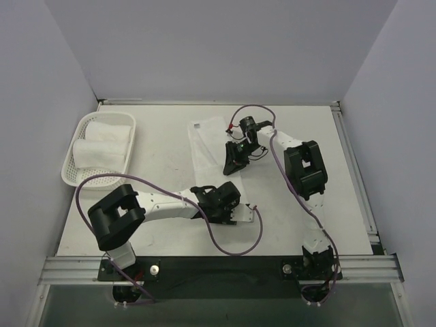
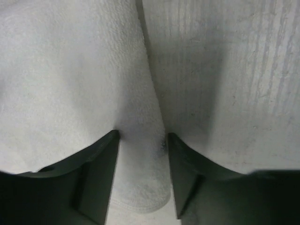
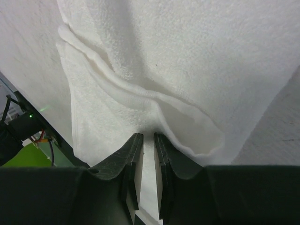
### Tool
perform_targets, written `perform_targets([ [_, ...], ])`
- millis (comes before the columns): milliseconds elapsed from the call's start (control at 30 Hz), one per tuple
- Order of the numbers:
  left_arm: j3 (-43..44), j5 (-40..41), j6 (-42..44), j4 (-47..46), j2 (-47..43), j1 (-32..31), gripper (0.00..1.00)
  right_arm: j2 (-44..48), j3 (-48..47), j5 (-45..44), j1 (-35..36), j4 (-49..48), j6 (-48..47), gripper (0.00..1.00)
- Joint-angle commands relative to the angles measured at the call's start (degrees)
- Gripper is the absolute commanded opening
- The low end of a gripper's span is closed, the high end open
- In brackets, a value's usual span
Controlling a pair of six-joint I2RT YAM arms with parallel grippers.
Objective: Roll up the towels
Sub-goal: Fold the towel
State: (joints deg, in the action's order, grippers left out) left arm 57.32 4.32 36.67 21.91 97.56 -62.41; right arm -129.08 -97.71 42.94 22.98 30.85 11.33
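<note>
One white towel (image 1: 208,146) lies flat and lengthwise in the middle of the table. My left gripper (image 1: 221,204) is at its near end. In the left wrist view the gripper (image 2: 142,140) is open, its fingers on either side of a folded corner of the towel (image 2: 70,70) that fills the gap. My right gripper (image 1: 235,160) is at the towel's right edge. In the right wrist view this gripper (image 3: 149,138) is nearly shut at a bunched fold of the towel (image 3: 187,56), which wrinkles up at its tips. Two rolled towels (image 1: 102,146) lie in the basket.
A white lattice basket (image 1: 82,180) stands at the table's left side. Bare grey table (image 2: 234,70) lies to the right of the towel. A purple cable (image 1: 235,251) loops on the table near the left gripper. Walls enclose the table on three sides.
</note>
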Motion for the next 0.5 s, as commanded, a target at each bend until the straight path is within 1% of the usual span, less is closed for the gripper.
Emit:
perform_targets([
  [0, -0.7, 1.4, 0.2, -1.9, 2.0, 0.1, 0.52, 0.1, 2.0, -1.4, 0.0, 0.4, -0.6, 0.17],
  [100, -2.1, -2.5, -0.6, -0.6, 2.6, -0.3, 0.39, 1.3, 5.2, -0.7, 0.1, 0.0, -1.7, 0.17],
  [133, -2.4, -4.2, -1.6, -0.1, 2.5, -0.3, 0.31, 2.4, 5.9, -0.4, 0.3, 0.1, -2.2, 0.17],
  [200, -2.6, -7.6, -2.5, 2.3, 0.7, -0.3, 0.24, 4.4, 9.5, -0.2, 0.5, 0.2, -2.9, 0.16],
  [233, -2.5, -11.0, -3.6, 3.0, -0.3, -0.3, 0.15, 7.1, 10.9, 0.0, 0.7, 0.1, -3.3, 0.16],
  [300, -1.0, -14.5, -5.1, 6.7, -3.0, -0.3, 0.10, 10.2, 14.8, 0.0, 0.9, 0.3, -4.8, 0.16],
  [333, -0.2, -18.8, -6.6, 8.3, -3.6, -0.3, 0.08, 12.9, 15.6, 1.2, 0.9, 0.5, -5.1, 0.17],
  [367, 1.9, -21.1, -7.4, 11.5, -4.1, -0.3, 0.08, 14.0, 16.0, 1.8, 0.9, 1.0, -5.5, 0.17],
  [400, 2.8, -25.8, -9.1, 12.7, -5.1, -0.3, 0.07, 15.1, 15.6, 2.1, 0.9, 1.3, -5.6, 0.18],
  [467, 3.8, -29.4, -11.5, 14.3, -6.0, -0.3, 0.08, 17.5, 14.8, 2.3, 0.7, 1.7, -5.8, 0.20],
])
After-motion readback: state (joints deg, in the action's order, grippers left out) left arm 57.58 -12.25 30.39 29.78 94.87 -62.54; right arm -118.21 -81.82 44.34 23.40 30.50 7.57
